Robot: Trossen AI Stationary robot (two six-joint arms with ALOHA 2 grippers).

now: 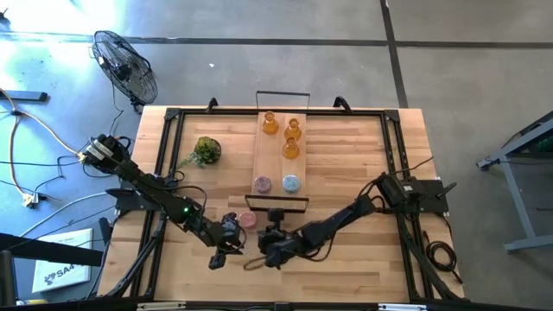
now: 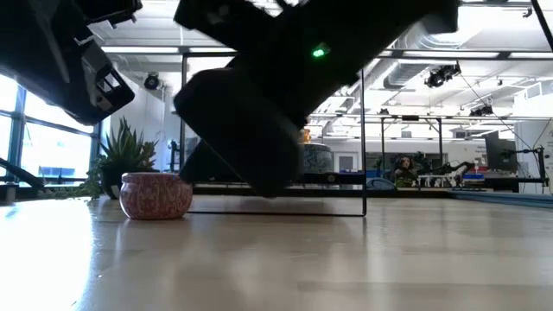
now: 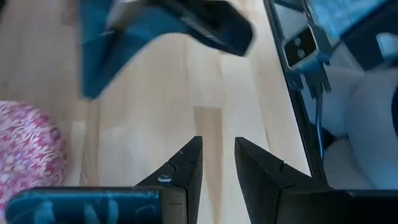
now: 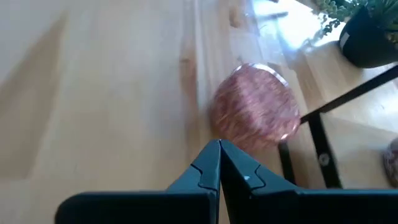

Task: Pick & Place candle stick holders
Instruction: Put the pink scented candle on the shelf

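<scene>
Pink holder (image 1: 248,219) sits on bare table by the tray's near-left corner. Left gripper (image 1: 226,246), slightly parted and empty, hovers just near of it; right gripper (image 1: 275,240), closed and empty, crowds its right. Back right off first. Tray (image 1: 275,164) already carries five holders; plant (image 1: 206,152) far-left.

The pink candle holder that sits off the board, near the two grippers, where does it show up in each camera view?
High view: pink candle holder, between the grippers, below the black frame.
Low view, left, on the table.
Left wrist view, left edge.
Right wrist view, ahead of the shut right gripper, beside the same frame.
</scene>
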